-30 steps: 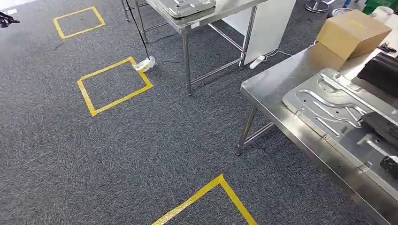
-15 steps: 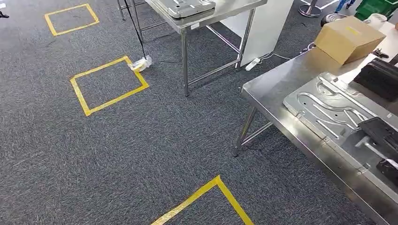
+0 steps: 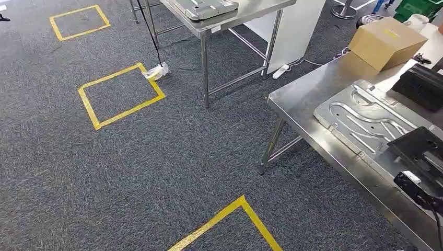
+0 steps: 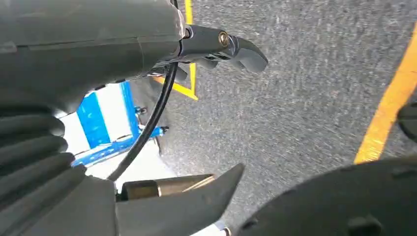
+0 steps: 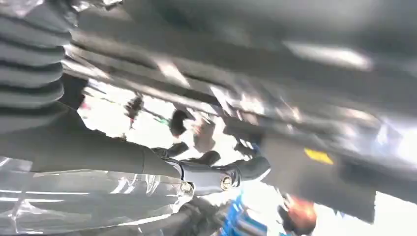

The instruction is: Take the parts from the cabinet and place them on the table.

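A stamped silver metal part (image 3: 360, 120) lies flat on the steel table (image 3: 303, 99) at the right. My right hand (image 3: 416, 147) shows as dark shapes over the near end of that part. In the blurred right wrist view, the right hand (image 5: 206, 174) stretches beside a shiny metal surface (image 5: 88, 201), and I cannot make out whether it grips anything. My left hand (image 4: 216, 113) hangs over the grey carpet with its fingers (image 4: 236, 46) apart and nothing in it.
A cardboard box (image 3: 386, 39) and a black case (image 3: 422, 86) sit further back on the table. A second steel table (image 3: 230, 18) at the top carries another metal part (image 3: 206, 8). Yellow tape squares (image 3: 121, 97) mark the carpet. A power strip (image 3: 284, 69) lies on the floor.
The view has shifted slightly. The dark shapes of my right hand have moved left over the part, further into the picture. The part has stayed put on the table.
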Controlling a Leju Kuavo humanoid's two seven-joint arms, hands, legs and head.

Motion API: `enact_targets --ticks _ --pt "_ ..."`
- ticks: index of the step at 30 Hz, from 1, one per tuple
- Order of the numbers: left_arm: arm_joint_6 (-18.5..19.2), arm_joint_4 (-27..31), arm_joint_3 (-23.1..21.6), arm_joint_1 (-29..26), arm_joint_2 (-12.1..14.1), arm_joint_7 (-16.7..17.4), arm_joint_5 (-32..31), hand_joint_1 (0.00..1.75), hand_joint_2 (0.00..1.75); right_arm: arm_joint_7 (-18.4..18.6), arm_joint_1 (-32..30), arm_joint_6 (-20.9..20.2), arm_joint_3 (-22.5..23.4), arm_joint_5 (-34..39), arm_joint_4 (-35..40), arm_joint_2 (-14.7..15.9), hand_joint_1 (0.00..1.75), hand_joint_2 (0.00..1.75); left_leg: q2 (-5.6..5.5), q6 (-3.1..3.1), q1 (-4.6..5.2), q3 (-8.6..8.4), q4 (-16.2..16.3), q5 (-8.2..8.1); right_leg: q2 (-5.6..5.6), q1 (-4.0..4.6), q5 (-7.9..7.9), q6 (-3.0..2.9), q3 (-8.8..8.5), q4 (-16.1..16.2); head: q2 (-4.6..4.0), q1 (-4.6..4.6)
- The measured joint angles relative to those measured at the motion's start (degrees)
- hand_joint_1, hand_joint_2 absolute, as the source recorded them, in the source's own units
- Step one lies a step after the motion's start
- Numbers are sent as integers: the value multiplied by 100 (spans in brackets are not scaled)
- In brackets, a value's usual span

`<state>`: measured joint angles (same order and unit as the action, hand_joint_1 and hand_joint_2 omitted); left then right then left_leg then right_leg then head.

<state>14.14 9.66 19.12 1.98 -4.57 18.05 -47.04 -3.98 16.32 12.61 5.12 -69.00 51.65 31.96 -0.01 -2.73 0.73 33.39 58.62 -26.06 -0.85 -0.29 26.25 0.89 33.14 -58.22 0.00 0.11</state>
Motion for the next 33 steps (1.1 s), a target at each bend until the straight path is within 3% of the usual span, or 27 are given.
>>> enact_targets --ticks 4,14,25,26,29,30,31,33 --pt "-57 0 37 -3 -2 33 -39 0 0 189 -287 -2 -79 -129 1091 -57 0 0 -1 1 -2 0 -1 1 1 3 2 -2 4 -7 0 -2" --pt "-74 0 118 0 -15 77 -147 0 0 151 -1047 260 -313 -343 3176 -206 0 0 -1 7 -7 2 -4 -4 0 7 11 -4 6 -8 0 0" --pt "-101 0 151 -2 -20 94 -184 0 0 2 -1336 448 -514 -424 4005 -223 0 0 -1 7 -6 2 -4 -4 0 6 10 -4 5 -7 0 0" --pt "-109 0 153 0 -17 103 -212 0 0 -48 -1385 510 -588 -477 4147 -245 0 0 5 -37 36 15 38 -28 -7 -41 -9 30 -3 26 0 -6" --pt "-153 0 166 3 -24 136 -245 0 0 -94 -1556 671 -934 -831 4713 -273 0 0 -2 -97 -12 -18 -104 15 6 2 -8 71 -34 55 0 -2" --pt "-164 0 177 6 -53 147 -269 0 0 -55 -1626 745 -1107 -1020 4943 -284 0 0 8 -90 -39 -110 -207 87 30 -23 50 65 -32 -14 0 -7" --pt "-179 0 190 11 -52 155 -289 0 0 -11 -1667 835 -1256 -1158 5107 -289 0 0 4 -130 -64 -138 -263 117 45 -19 234 66 62 -222 0 18" --pt "-201 0 208 12 -52 164 -350 0 0 92 -1719 920 -1612 -1362 5388 -291 0 0 -13 -135 -76 -128 -273 127 45 -62 700 121 443 -1068 0 20"
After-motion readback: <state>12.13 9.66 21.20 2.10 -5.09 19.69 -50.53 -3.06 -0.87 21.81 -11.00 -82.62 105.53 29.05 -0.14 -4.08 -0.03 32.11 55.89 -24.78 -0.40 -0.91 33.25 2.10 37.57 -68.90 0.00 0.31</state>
